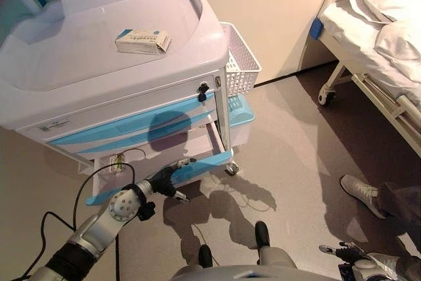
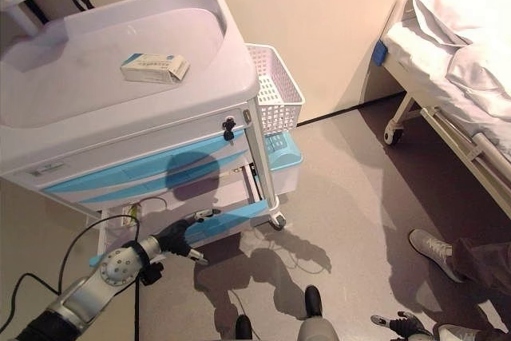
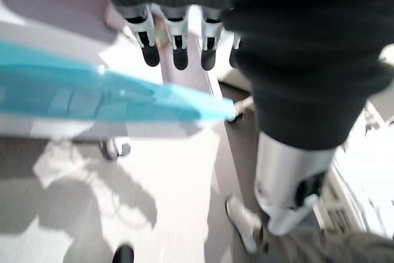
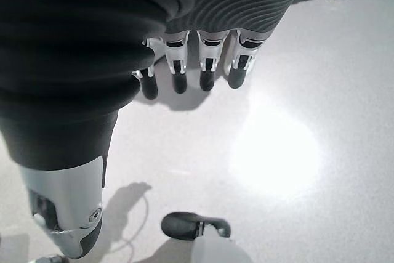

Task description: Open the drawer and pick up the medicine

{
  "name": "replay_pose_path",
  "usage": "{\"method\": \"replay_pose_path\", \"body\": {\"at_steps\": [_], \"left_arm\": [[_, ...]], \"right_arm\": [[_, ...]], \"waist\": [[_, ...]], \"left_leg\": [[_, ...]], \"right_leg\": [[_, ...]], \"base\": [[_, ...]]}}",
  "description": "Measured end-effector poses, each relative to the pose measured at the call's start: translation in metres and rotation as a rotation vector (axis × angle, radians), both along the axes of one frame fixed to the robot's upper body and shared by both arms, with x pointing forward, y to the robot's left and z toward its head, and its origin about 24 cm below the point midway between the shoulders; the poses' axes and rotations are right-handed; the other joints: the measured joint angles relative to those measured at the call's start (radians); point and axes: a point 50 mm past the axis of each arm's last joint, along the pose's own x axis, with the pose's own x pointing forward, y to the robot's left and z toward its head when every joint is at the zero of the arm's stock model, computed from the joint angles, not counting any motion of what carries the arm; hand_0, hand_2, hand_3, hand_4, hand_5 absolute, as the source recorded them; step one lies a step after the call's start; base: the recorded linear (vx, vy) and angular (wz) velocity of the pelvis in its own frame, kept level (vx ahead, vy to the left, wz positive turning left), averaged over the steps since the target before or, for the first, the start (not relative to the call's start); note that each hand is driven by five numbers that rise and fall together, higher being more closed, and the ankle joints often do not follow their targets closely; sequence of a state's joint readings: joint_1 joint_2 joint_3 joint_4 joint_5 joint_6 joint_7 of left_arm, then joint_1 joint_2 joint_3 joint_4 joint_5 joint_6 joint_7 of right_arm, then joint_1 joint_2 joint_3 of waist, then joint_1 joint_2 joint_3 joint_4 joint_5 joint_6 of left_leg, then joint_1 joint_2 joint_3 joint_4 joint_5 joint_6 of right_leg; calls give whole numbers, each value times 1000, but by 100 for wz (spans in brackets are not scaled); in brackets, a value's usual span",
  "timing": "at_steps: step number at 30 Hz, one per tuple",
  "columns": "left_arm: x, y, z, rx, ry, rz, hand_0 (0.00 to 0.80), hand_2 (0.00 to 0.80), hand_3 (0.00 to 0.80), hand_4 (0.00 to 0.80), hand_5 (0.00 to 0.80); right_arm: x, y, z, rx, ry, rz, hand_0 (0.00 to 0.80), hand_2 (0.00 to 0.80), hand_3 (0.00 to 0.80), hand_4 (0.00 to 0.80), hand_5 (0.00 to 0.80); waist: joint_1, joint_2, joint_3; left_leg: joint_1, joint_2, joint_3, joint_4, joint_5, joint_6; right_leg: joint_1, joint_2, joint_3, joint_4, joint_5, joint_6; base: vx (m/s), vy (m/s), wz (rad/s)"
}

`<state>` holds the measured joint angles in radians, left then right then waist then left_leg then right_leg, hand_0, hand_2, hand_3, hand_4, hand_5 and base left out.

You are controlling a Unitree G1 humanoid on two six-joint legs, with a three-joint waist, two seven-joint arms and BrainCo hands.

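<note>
the left hand (image 1: 168, 179) reaches to the blue front edge of the lowest drawer (image 1: 197, 162), which stands pulled out from the white medical cart (image 1: 99, 57); its fingers (image 3: 178, 53) look relaxed above the blue edge, gripping nothing. the right hand (image 4: 203, 72) hangs low over the floor, fingers loosely straight and empty. a medicine box (image 1: 143, 41) lies on the cart's top. a white basket (image 1: 240, 64) hangs on the cart's side. a bed (image 1: 375, 31) stands well apart.
</note>
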<state>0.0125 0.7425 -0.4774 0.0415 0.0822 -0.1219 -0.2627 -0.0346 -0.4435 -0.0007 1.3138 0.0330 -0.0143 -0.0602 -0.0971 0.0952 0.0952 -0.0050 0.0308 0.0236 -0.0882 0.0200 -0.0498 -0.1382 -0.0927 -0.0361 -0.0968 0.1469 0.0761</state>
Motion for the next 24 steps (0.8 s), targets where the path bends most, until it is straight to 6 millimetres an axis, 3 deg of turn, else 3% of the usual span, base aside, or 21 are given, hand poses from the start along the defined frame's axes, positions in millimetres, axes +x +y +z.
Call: {"method": "replay_pose_path", "body": {"at_steps": [14, 20, 24], "left_arm": [[-25, -12, -27, 18, 161, -97, 0, 0, 0, 0, 0], [-33, -5, -48, 64, 241, -65, 0, 0, 0, 0, 0], [-39, 4, -74, 132, 305, 6, 0, 0, 0, 0, 0]], "right_arm": [[-1, 0, -1, 1, 7, 0, 0, 0, 0, 0, 0], [-2, 1, -1, 1, 10, 2, 0, 0, 0, 0, 0], [-4, 2, -2, 2, 16, 5, 0, 0, 0, 0, 0]], "waist": [[0, -2, -22], [-1, -7, -31], [-3, -10, -52]], "left_leg": [[10, 0, 0, -4, -1, 0], [9, 0, 0, -4, -3, 4], [-7, 0, 1, -4, -2, 3]], "right_leg": [[10, 0, 0, 0, 0, 0], [9, 0, 0, 0, 0, 0], [-8, 0, 1, 0, 0, -1]], "base": [[0, 0, 0], [0, 0, 0], [0, 0, 0]]}}
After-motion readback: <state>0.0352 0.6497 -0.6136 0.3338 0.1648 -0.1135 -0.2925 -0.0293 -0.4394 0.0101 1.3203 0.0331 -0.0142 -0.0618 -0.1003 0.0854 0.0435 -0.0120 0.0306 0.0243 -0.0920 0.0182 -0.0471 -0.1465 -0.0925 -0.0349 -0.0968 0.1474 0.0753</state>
